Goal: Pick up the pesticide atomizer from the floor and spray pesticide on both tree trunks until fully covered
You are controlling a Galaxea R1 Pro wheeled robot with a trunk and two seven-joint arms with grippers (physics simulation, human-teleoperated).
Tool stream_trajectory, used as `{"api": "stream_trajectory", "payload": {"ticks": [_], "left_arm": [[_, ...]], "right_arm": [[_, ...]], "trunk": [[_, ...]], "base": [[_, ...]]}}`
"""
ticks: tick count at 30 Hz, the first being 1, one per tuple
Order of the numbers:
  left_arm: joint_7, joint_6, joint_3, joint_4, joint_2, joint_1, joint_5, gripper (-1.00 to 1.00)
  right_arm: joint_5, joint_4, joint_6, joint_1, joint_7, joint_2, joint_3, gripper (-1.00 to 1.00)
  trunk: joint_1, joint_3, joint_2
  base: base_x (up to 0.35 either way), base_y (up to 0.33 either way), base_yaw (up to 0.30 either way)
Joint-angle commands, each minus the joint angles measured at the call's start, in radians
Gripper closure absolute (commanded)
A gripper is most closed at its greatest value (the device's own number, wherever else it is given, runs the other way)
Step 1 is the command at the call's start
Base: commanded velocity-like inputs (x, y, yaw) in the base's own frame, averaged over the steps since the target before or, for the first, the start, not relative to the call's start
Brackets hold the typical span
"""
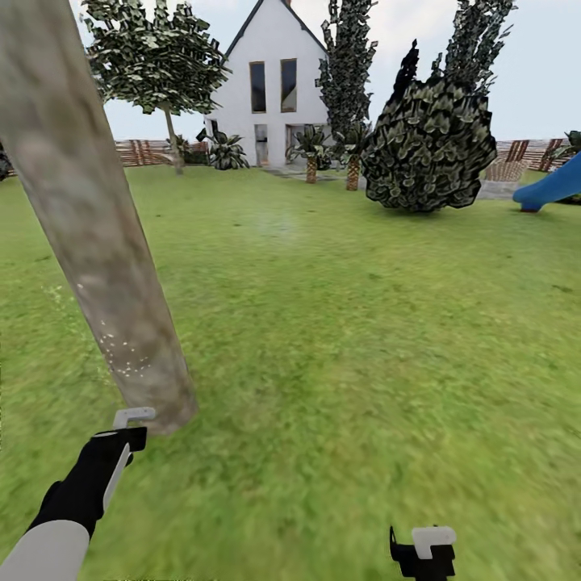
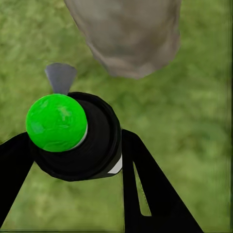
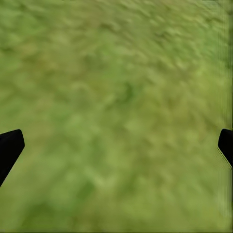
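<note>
My left gripper (image 2: pixel 73 145) has its jaws closed around the pesticide atomizer (image 2: pixel 80 141), whose cap dot shows green, with the tree trunk (image 1: pixel 97 226) just beyond at my 11 o'clock; pale specks dot the bark low down. My right gripper (image 3: pixel 116 145) hangs spread wide with nothing between its fingers, over lawn (image 1: pixel 363 339). Open grass runs from 12 to 3 o'clock, up to a dark bush (image 1: pixel 428 145) and a white house (image 1: pixel 274 89).
</note>
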Motion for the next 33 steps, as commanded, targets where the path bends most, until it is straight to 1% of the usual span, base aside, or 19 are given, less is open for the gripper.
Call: {"api": "stream_trajectory", "payload": {"ticks": [1,6,11,18,22,26,27,29,30,31,33], "left_arm": [[0.0,0.0,0.0,0.0,0.0,0.0,0.0,1.0],[0.0,0.0,0.0,0.0,0.001,0.0,-0.001,1.0],[0.0,0.0,0.002,0.0,0.001,0.0,0.001,1.0],[0.0,0.0,0.002,-0.002,0.001,0.0,0.001,1.0],[0.0,0.001,0.002,0.0,0.001,0.0,0.004,1.0],[0.0,0.0,0.004,0.001,0.001,0.0,0.005,1.0],[0.0,0.0,0.007,-0.003,0.008,0.0,0.005,1.0],[0.0,0.0,0.043,-0.014,0.019,-0.001,0.002,1.0],[-0.004,0.0,0.055,-0.014,0.025,-0.001,0.004,1.0],[-0.008,0.0,0.06,-0.016,0.028,-0.001,0.005,1.0],[-0.015,0.004,0.058,-0.026,0.031,-0.012,0.006,1.0]], "right_arm": [[0.0,0.0,0.0,0.0,0.0,0.0,0.0,-1.0],[0.0,0.0,0.0,0.0,0.0,0.0,0.0,-1.0],[0.0,0.0,0.0,0.0,0.0,0.0,0.0,-1.0],[0.0,0.001,0.0,0.0,0.0,-0.005,-0.002,-1.0],[-0.001,0.0,0.0,0.0,0.0,-0.004,-0.001,-1.0],[-0.002,0.0,0.0,0.0,0.0,-0.003,0.0,-1.0],[-0.002,0.0,0.0,0.0,0.0,-0.003,0.0,-1.0],[-0.001,0.0,0.0,0.0,0.0,-0.003,0.0,-1.0],[-0.001,0.0,0.0,0.0,0.0,-0.003,0.0,-1.0],[-0.001,0.0,0.0,0.0,0.0,-0.003,0.0,-1.0],[-0.001,0.0,0.0,0.0,0.0,-0.003,0.0,-1.0]], "trunk": [[0.0,0.0,0.0],[0.0,0.0,0.0],[0.0,0.0,0.0],[0.0,0.0,0.0],[0.0,0.0,0.0],[0.0,0.0,0.0],[0.0,0.0,0.0],[0.0,0.0,0.0],[0.0,0.0,0.0],[0.0,0.0,0.0],[0.0,0.0,0.0]], "base": [[0.0,-0.273,0.196],[0.017,-0.273,0.264],[0.132,-0.263,0.268],[0.163,-0.251,0.028],[0.11,-0.257,0.016],[0.1,-0.26,0.256],[0.146,-0.225,0.276],[0.037,-0.056,0.278],[0.011,-0.017,0.278],[0.006,-0.009,0.278],[0.002,-0.002,0.278]]}}
